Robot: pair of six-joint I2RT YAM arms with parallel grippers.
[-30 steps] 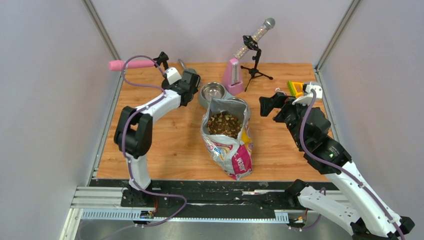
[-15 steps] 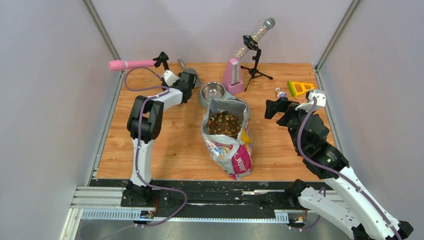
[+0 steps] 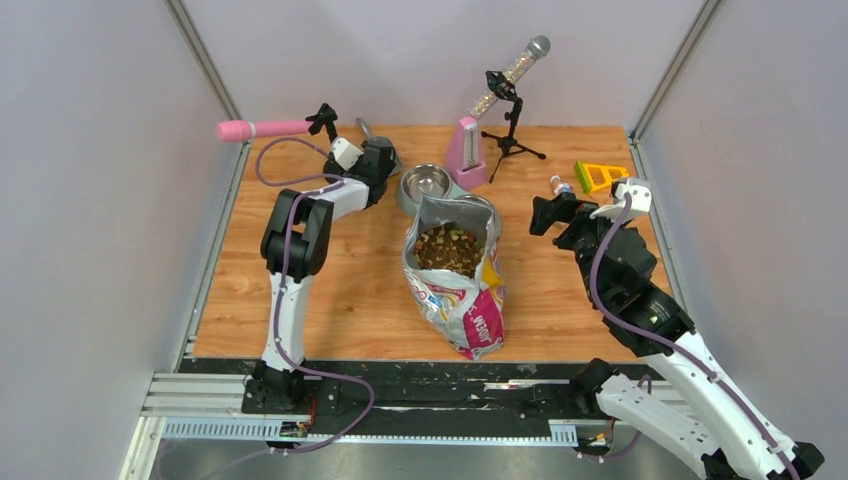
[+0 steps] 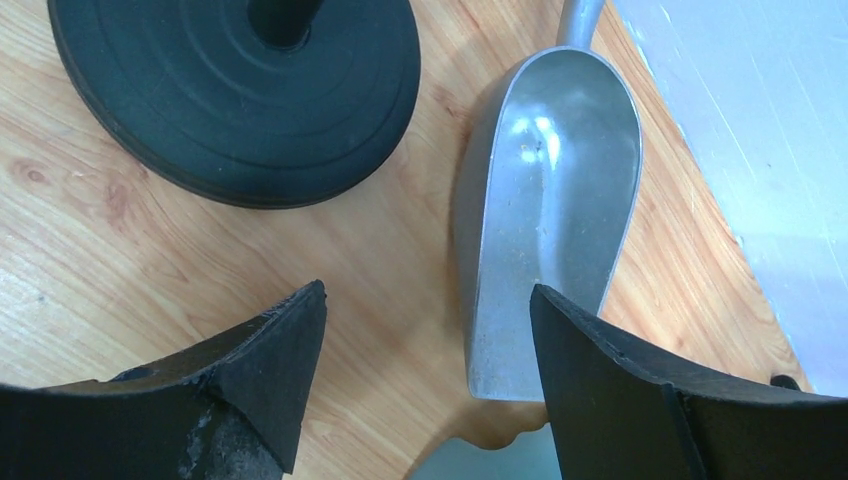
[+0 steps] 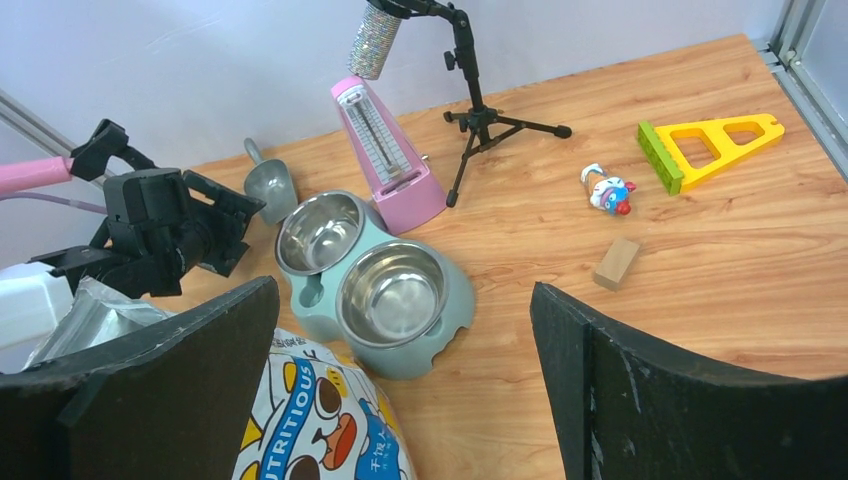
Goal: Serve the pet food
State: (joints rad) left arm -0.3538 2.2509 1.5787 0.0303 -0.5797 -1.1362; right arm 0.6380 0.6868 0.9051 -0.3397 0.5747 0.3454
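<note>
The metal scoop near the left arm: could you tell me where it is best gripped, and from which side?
Probably by its side wall near the mouth, with one jaw inside and one outside. The scoop lies flat, open side up, with the handle pointing away toward the wall. Its wide body is thin-walled and offers a side wall to pinch. The left gripper hangs open at the scoop's mouth.
</note>
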